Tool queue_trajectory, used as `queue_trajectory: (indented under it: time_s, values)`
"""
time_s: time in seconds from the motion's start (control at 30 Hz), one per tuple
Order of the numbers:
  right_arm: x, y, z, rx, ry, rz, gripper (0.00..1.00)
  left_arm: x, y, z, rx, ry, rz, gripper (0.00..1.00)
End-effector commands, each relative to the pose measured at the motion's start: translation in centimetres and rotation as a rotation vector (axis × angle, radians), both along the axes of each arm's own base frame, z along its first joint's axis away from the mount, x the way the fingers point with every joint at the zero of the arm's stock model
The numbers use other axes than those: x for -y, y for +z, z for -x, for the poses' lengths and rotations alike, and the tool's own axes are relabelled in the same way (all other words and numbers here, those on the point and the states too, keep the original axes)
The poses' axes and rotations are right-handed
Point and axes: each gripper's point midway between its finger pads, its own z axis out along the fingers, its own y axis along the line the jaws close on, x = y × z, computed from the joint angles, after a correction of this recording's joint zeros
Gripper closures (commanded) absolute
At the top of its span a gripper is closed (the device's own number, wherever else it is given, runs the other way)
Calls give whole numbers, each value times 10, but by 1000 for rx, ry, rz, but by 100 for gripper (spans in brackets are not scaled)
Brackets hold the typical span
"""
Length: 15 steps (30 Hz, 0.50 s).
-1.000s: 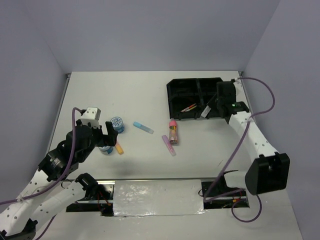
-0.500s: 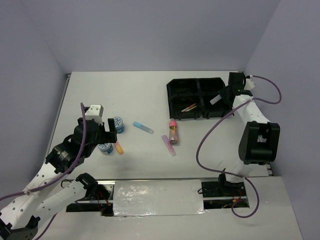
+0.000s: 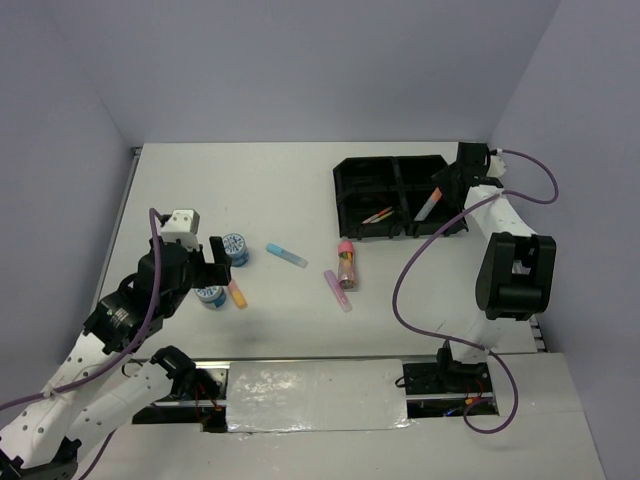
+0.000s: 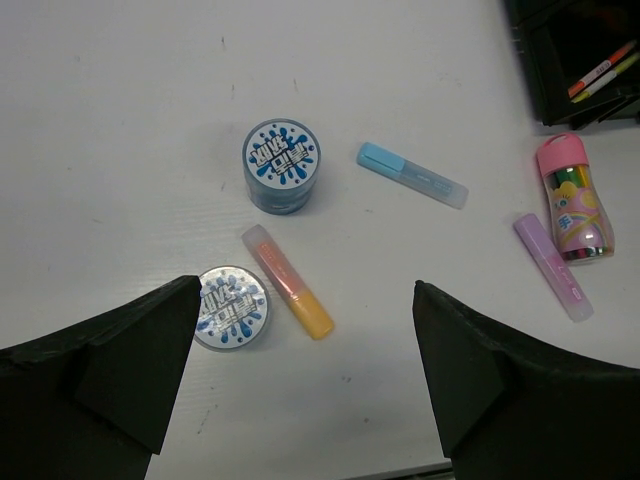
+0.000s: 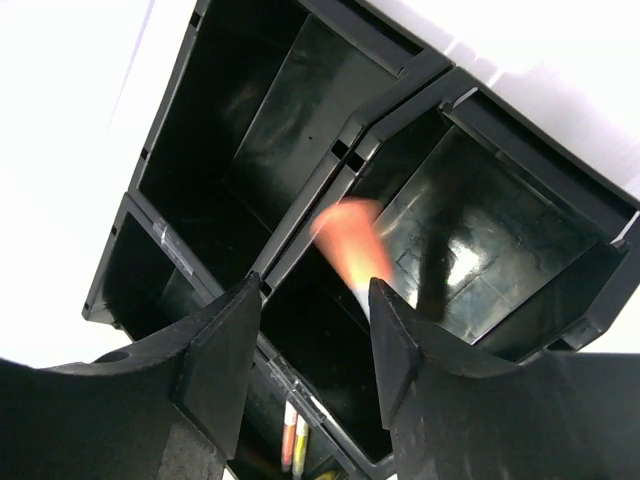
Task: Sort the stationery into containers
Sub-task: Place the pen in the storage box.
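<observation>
right gripper (image 5: pixel 300 335) above the black tray (image 5: pixel 160 150), jaws apart, clamped on nothing; a blurred orange marker (image 5: pixel 350 245) shows between them, out past the tips, tilted, clear of both pads; seen from above it sits over the tray's right half; which compartment, cannot tell; two thin pens (image 3: pixel 377 215) lie in the near left compartment

left gripper (image 4: pixel 305 340) hangs over the counter (image 4: pixel 120 100), jaws wide apart, holding nothing; under the gap lie a small round tub with a printed lid and an orange marker (image 4: pixel 290 295), just beside each other; a second such tub (image 4: pixel 281 165) stands beyond the tips; blue marker (image 4: pixel 412 175) to its right; purple marker (image 4: pixel 553 265) and pink-capped bottle of coloured pencils farther right, side by side, near the tray's corner; all of these loose on the counter, touched by neither gripper
</observation>
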Motion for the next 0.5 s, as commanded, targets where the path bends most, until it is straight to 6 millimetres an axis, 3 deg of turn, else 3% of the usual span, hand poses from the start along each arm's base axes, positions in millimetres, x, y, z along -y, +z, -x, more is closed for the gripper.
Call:
queue_trajectory:
  time_s: [0.0, 0.13, 0.17, 0.23, 0.27, 0.3, 0.37, 0.4, 0.47]
  values:
    - [-2, 25, -9, 76, 11, 12, 44, 3, 9, -5, 38, -9, 20, 1]
    - [-12, 35, -10, 100, 67, 26, 42, 2, 9, -6, 38, -5, 19, 1]
    - [-28, 42, -12, 117, 119, 42, 42, 2, 9, -6, 38, -5, 19, 1]
    - [-47, 73, -16, 196, 239, 125, 42, -2, 9, -6, 40, 15, 16, 1]
    - [-77, 85, -15, 234, 334, 155, 41, -4, 11, -6, 45, 29, 22, 1]
    - [-119, 107, -8, 299, 471, 173, 39, -11, 10, -7, 43, 67, 11, 1]
    - [-166, 132, 2, 397, 686, 271, 30, -22, 12, -7, 46, 133, 16, 1]
    - [-213, 139, 19, 442, 846, 274, 12, -30, 11, -8, 43, 177, 11, 1]
    - [-245, 140, 36, 426, 983, 359, 10, -46, 12, -6, 41, 273, -1, 1]
